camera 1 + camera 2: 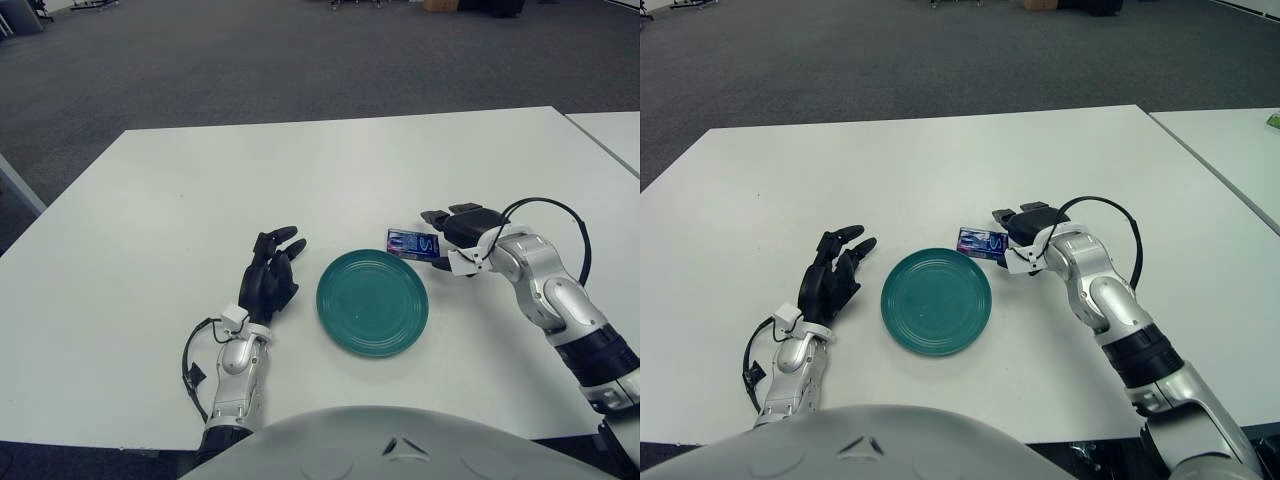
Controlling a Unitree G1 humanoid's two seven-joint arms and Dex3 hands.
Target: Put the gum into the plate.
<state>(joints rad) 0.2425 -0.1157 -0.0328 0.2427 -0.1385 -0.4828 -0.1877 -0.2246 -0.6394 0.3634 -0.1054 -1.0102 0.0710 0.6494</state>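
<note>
grey carpet stretches behind a white table where the robot's right hand has reached the gum, a small blue pack lying flat just beyond the far right rim of the green plate. the fingers are spread around the pack's right end, one above and one below it, with no firm hold visible; the pack lies on the table, not yet lifted. the left hand shows to the left of the plate, fingers loosely extended and holding nothing.

the likely risk is a glancing contact: if the fingers close off centre on such a thin, flat pack, it may skid along the smooth tabletop or pivot out of the grip, possibly sliding under the plate's rim.

the right eye view shows a second table at the far right edge, which the left eye view only shows as a corner; the left eye view shows more of the floor to the left.
</note>
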